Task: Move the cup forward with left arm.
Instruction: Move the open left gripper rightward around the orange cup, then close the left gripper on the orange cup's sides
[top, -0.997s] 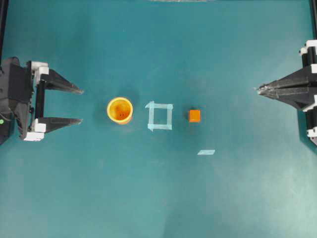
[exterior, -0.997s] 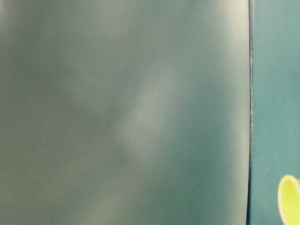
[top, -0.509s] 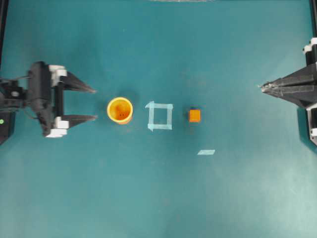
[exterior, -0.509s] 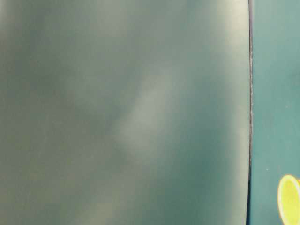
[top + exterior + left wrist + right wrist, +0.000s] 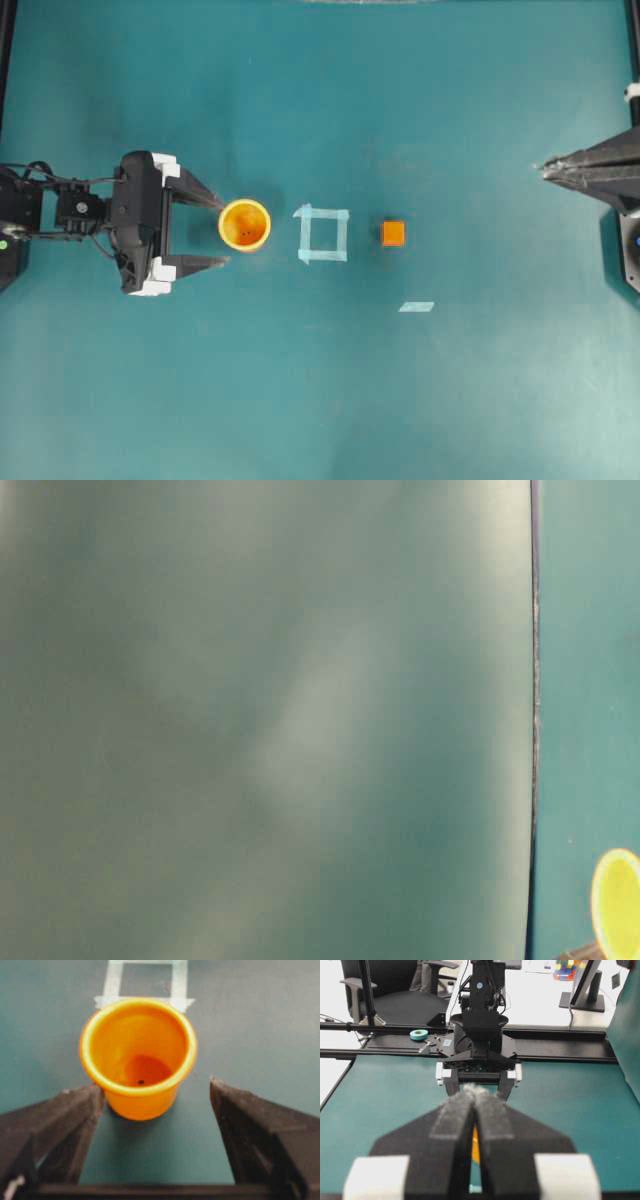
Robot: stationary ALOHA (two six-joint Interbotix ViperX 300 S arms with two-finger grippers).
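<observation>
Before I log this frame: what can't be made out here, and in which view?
- Table-level view: a blurred grey-green surface fills most of it; only an edge of the cup shows, cut off at the right.
- Right wrist view: the shut right gripper hides nearly all of the cup.
- Overhead: whether the left gripper touches the cup is unclear.
- Left wrist view: the orange cube is out of frame.

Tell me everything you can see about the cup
The cup is small, round and orange-yellow, apparently smooth plastic, with a lighter rolled rim and a darker orange inside holding a tiny dark speck. It stands upright, mouth up, on the teal table, just left of the tape square in the overhead view. The open left claw has its fingertips on either side; one finger appears to be touching its wall.
</observation>
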